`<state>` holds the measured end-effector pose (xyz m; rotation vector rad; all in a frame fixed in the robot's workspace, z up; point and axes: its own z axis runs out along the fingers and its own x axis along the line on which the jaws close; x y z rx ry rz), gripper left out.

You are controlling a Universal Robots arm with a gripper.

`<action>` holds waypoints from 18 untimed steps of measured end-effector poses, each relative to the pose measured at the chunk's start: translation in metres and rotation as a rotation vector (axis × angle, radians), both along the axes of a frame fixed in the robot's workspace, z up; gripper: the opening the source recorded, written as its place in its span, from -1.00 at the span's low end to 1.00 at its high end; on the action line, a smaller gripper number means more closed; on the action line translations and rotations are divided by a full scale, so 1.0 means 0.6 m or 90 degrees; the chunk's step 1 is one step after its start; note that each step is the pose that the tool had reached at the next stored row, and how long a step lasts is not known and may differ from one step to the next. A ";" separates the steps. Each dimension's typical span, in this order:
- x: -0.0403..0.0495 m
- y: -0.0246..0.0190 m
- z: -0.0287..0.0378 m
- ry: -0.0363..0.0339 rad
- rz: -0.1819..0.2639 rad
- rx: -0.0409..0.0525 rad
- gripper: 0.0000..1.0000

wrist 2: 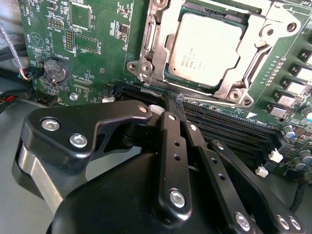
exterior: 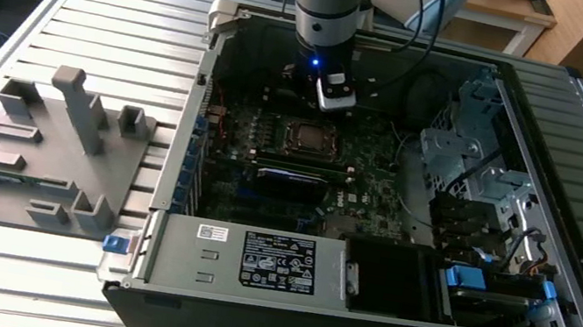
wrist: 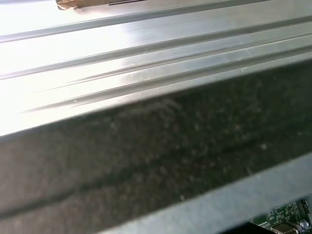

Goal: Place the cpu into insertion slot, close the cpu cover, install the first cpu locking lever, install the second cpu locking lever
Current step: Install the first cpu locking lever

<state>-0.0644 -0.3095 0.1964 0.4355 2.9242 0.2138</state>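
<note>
Cpu [wrist 2: 204, 48] sits in socket, cpu cover [wrist 2: 156, 46] closed over its edges. Tool [wrist 2: 176, 105] clenched, empty, poised just beside the cover's near edge. Arm [exterior: 328, 1] hangs vertical inside the open case [exterior: 361, 317].

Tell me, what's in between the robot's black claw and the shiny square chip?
In the second wrist view, the cpu cover's metal rim and a thin silvery lever lie between the gripper and the cpu.

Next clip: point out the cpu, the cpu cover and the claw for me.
cpu [wrist 2: 204, 48]: second wrist view, middle of its pale top face.
cpu cover [wrist 2: 155, 48]: second wrist view, side bar of the silvery frame.
claw [wrist 2: 174, 105]: second wrist view, between its black fingertips.
</note>
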 end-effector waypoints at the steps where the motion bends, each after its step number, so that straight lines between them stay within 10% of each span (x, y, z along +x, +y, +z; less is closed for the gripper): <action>1: 0.000 0.0004 0.000 0.0000 -0.001 0.0000 -0.80; 18: 0.000 0.0044 -0.001 0.0000 -0.005 0.0001 -0.80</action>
